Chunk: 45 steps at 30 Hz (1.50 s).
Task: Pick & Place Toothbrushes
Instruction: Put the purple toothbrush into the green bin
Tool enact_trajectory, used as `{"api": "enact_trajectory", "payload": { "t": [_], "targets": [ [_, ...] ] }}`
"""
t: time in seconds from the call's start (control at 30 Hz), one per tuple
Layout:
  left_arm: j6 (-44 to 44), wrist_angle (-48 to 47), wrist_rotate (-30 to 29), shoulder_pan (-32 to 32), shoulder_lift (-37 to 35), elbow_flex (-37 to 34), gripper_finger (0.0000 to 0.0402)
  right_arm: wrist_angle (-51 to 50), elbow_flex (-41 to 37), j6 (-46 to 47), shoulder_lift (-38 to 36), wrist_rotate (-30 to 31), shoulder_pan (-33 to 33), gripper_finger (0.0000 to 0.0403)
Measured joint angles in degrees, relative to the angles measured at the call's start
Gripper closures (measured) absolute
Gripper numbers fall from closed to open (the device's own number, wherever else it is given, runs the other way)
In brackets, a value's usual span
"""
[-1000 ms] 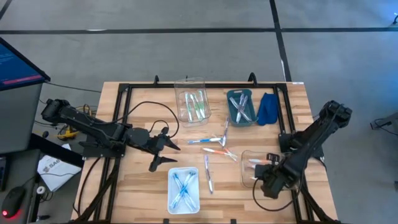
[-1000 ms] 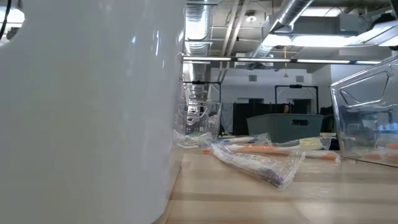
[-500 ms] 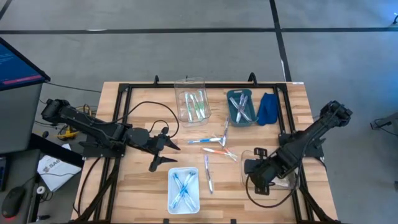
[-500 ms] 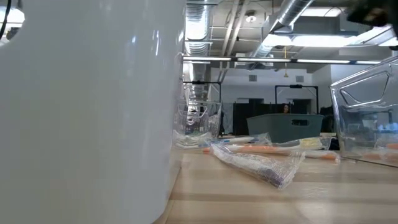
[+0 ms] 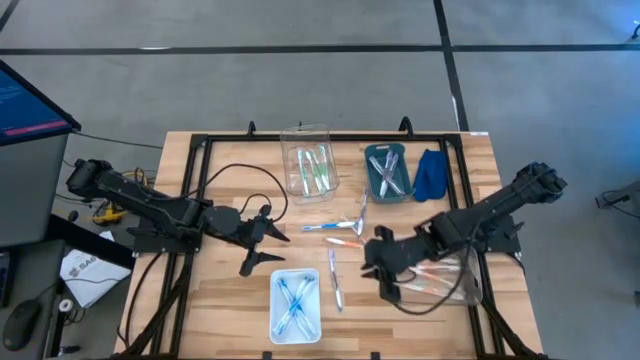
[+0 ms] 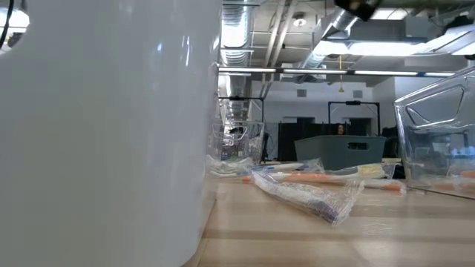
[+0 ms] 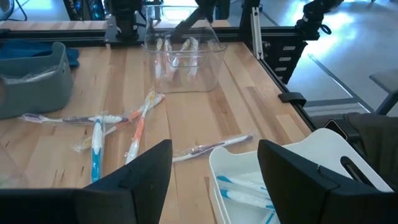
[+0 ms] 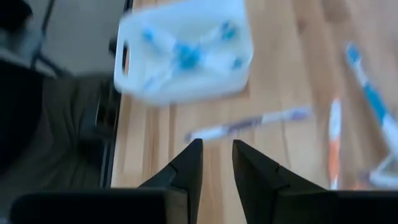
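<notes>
Swinging from its clear bin toward the loose toothbrushes [image 5: 345, 243] mid-counter, the right claw [image 5: 374, 262], narrowly parted and empty, reaches for another; next, descend and close.

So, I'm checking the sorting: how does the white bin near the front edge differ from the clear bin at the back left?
The white bin is opaque and holds blue toothbrushes; the clear bin is see-through and holds green toothbrushes. The white bin sits at the table's near edge, close to the left gripper; the clear one sits at the far edge. Both are open-topped rectangular bins holding a single colour.
</notes>
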Motion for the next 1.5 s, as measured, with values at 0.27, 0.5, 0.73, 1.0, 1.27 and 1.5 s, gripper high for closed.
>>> {"api": "enact_trajectory", "payload": {
  "t": [0.27,0.5,0.73,1.0,1.27,1.5],
  "targets": [
    [0.64,0.68,-0.01,-0.01,0.00,-0.02,0.0170,8.92,0.00,-11.26,0.17,0.01,-7.06,0.0321],
    [2.03,0.85,-4.51,0.42,0.00,-0.02,0.0170,11.18,-1.94,-22.98,0.17,0.26,-12.61,0.0321],
    [4.50,2.40,-7.63,5.11,0.02,-1.20,0.0170,17.57,-9.11,-28.20,0.22,0.19,-16.19,0.0321],
    [9.16,14.91,-2.67,16.50,3.56,-1.20,0.0170,20.16,-14.16,-28.11,0.22,-0.07,-21.90,0.0321],
    [10.34,33.25,4.90,25.25,14.69,-1.17,0.0170,17.25,-15.65,-29.47,0.24,-0.07,-26.29,0.0321],
    [9.61,43.84,7.78,28.50,22.49,-1.17,0.0170,16.91,-15.65,-30.29,0.24,-0.19,-28.47,0.0321]
  ]
}}
